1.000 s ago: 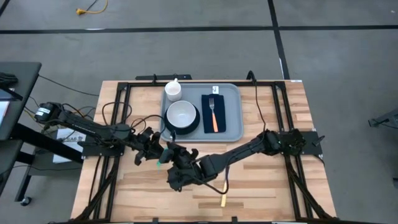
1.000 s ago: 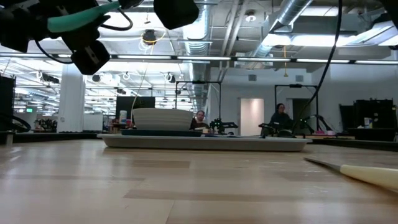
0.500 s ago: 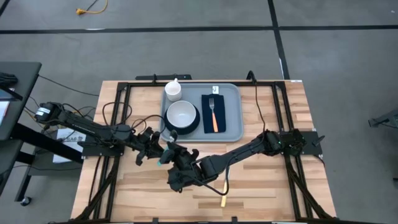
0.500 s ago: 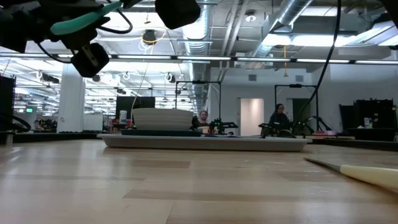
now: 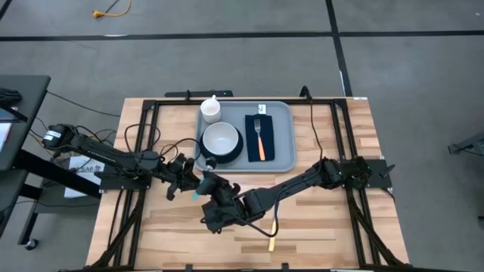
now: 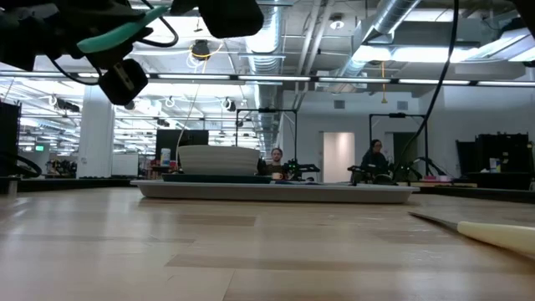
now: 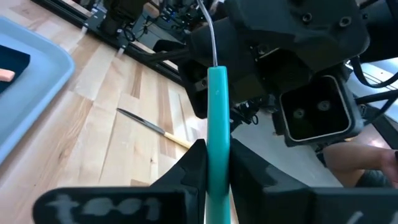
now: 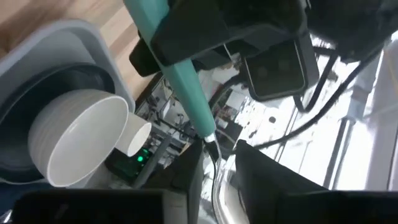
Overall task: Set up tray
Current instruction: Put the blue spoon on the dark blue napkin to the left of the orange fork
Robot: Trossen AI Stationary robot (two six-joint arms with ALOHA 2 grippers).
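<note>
I judge I am mid-handover of a teal-handled utensil (image 7: 217, 130), the piece not yet on the tray (image 5: 281, 151). The tray sits at about twelve o'clock from the table's centre, already carrying a white bowl (image 5: 221, 139) on a dark plate (image 5: 236, 156), a cup (image 5: 210, 110) and a fork (image 5: 259, 136) on a black napkin (image 5: 249, 143).

My left gripper (image 7: 211, 165) is clamped on the teal handle, just off the tray's seven o'clock corner. My right gripper (image 8: 214, 155) meets it there around the metal end, but it has not closed yet.

Next calls for a firm grasp by the right before the left lets go. Both arms reach inward, raised above the wood. A knife (image 5: 271, 244) lies at six o'clock.
</note>
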